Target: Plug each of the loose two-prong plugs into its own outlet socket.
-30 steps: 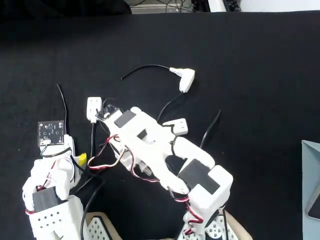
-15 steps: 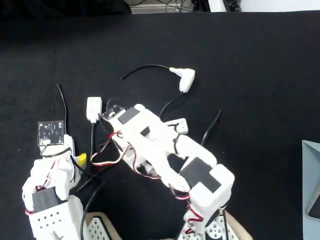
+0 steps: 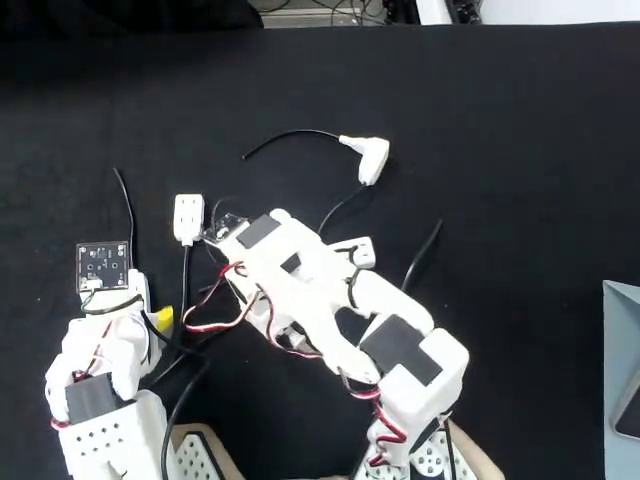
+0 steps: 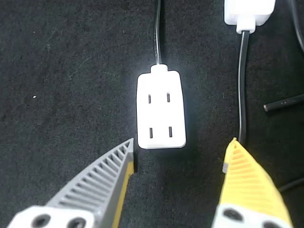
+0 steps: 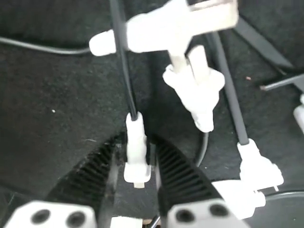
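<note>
A white two-socket outlet [image 4: 160,110] lies flat with its black cord running away from it; my left gripper [image 4: 181,145] hangs open just short of it, grey and yellow fingers apart. In the high view this outlet [image 3: 103,265] sits at the left, hidden under the left gripper. My right gripper [image 5: 137,149] is shut on a small white plug [image 5: 135,154] by its body, its black cord leading off. In the high view the right gripper [image 3: 222,226] is beside a white plug block [image 3: 188,217]. Other white plugs [image 5: 197,90] [image 5: 259,164] lie close by.
Another white plug [image 3: 368,157] with a curved black cord lies farther back on the black cloth. A white block [image 3: 355,250] sits beside the right arm. Loose black cords cross between the arms. A grey-blue tray [image 3: 622,360] is at the right edge.
The right arm has shifted slightly to the right, drawing its gripper a little away from the white plug block. The left arm has kept still.
</note>
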### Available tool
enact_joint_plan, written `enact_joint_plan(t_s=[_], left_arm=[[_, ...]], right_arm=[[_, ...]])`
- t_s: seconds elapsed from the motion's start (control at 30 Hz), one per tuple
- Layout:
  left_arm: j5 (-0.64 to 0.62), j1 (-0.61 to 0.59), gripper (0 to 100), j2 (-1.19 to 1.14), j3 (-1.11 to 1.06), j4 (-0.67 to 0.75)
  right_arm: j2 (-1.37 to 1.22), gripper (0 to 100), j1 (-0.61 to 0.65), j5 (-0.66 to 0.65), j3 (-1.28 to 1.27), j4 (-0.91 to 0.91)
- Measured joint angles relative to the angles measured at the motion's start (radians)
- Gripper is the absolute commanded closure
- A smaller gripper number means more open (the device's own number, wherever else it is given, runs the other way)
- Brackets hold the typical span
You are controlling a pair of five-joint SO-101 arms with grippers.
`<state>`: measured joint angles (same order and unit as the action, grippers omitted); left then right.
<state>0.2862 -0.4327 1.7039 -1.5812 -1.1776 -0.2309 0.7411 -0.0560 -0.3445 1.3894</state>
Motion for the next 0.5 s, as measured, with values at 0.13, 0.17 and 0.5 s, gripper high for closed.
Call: enact_joint_plan(t_s=[0.13, 0.17, 0.5], left_arm=[[0.000, 0.000, 70, 0.000, 0.000, 0.000], [-0.002, 0.000, 70, 0.000, 0.002, 0.000], [-0.141, 0.014, 70, 0.000, 0.110, 0.060]], right_arm=[[0.129, 98.7, 0.000, -0.002, -0.011, 0.006], [0.173, 98.7, 0.000, -0.002, -0.021, 0.006], [0.623, 98.7, 0.000, 0.020, -0.230, -0.132]])
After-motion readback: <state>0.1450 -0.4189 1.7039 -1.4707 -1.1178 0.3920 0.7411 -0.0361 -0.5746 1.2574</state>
